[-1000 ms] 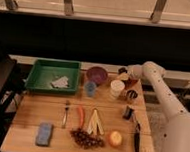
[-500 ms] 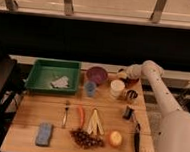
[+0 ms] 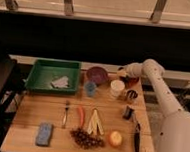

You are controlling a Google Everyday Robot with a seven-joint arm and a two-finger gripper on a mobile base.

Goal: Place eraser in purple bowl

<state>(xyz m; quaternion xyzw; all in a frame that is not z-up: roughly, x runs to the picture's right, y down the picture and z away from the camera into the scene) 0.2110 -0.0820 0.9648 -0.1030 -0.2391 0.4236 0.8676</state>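
The pincer (image 3: 122, 73), grip state untellable, hovers between one purple bowl (image 3: 96, 74) and one red bowl (image 3: 133, 82).

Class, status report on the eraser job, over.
Gripper at back of table, just right of purple bowl. Eraser on table, right of white cup. Cup stands between eraser and bowl.

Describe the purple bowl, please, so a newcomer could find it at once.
On the table, find the green tray at back left; the purple bowl sits just right of it, behind the blue cup. Unlike the red-orange bowl farther right, where the tool is, it is dull mauve.
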